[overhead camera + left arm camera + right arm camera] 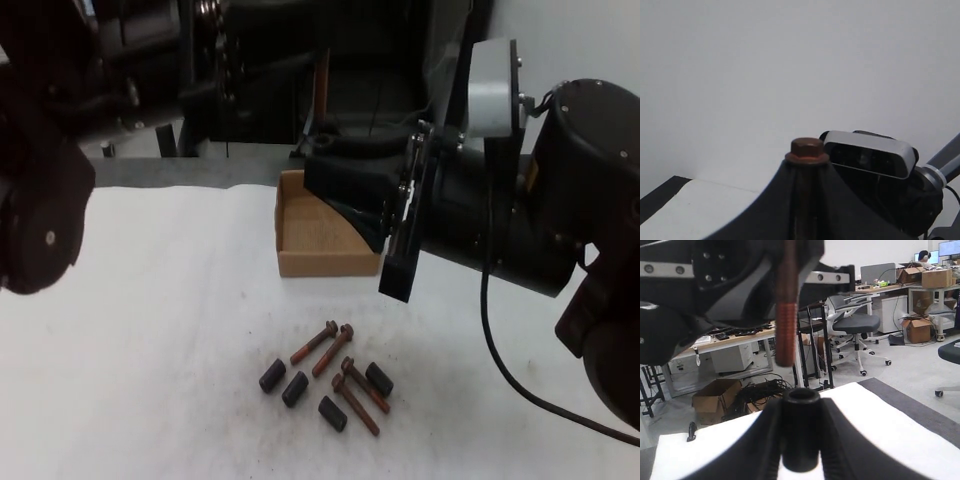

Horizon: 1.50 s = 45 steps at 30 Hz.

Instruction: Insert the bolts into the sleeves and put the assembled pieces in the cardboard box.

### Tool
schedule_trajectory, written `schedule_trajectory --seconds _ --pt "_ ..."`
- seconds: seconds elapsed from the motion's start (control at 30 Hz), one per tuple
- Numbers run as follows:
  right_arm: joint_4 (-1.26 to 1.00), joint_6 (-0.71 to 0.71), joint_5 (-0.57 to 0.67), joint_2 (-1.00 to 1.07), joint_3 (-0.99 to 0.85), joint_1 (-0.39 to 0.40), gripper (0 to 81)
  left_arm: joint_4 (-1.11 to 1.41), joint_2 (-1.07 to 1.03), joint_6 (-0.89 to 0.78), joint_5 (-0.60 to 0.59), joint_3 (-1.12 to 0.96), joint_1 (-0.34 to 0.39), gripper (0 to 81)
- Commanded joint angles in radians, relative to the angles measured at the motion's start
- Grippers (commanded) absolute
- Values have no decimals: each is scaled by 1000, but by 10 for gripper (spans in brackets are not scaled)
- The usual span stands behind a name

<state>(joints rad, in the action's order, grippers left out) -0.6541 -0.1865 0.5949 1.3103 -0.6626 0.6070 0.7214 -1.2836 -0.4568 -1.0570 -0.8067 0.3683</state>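
My left gripper [807, 167] is shut on a rusty bolt [807, 150], whose hexagonal head shows above the fingers. My right gripper [800, 412] is shut on a black sleeve [800, 432], held upright with its bore open upward. The bolt [786, 305] hangs threaded end down just above that sleeve, with a small gap between them. In the high view the bolt [322, 85] stands above the right gripper [328, 150], near the cardboard box [330, 265]. Several loose bolts [313, 343] and sleeves [271, 376] lie on the white cloth in front of the box.
The white cloth [160, 330] covers the bench, with open room to the left of the loose parts. The right arm's bulky body [520, 210] overhangs the bench's right side. A dark part of an arm [35, 200] sits at the left edge.
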Motion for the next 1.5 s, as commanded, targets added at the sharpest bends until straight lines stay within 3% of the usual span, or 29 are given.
schedule_trajectory --seconds 0.0,0.5,0.83,1.13,1.47 --pt "-18 -3 16 -2 -15 -1 8 15 1 36 21 11 4 2" --pt "-16 -5 33 -2 -17 -1 8 16 -10 42 54 36 6 2" --pt "-16 -5 23 -2 -17 -1 8 16 -10 28 53 36 73 2" --pt "-6 -5 23 -2 -17 -1 8 55 -10 31 114 40 31 2" --pt "46 4 10 -2 -17 -1 8 97 -10 0 91 40 12 2"
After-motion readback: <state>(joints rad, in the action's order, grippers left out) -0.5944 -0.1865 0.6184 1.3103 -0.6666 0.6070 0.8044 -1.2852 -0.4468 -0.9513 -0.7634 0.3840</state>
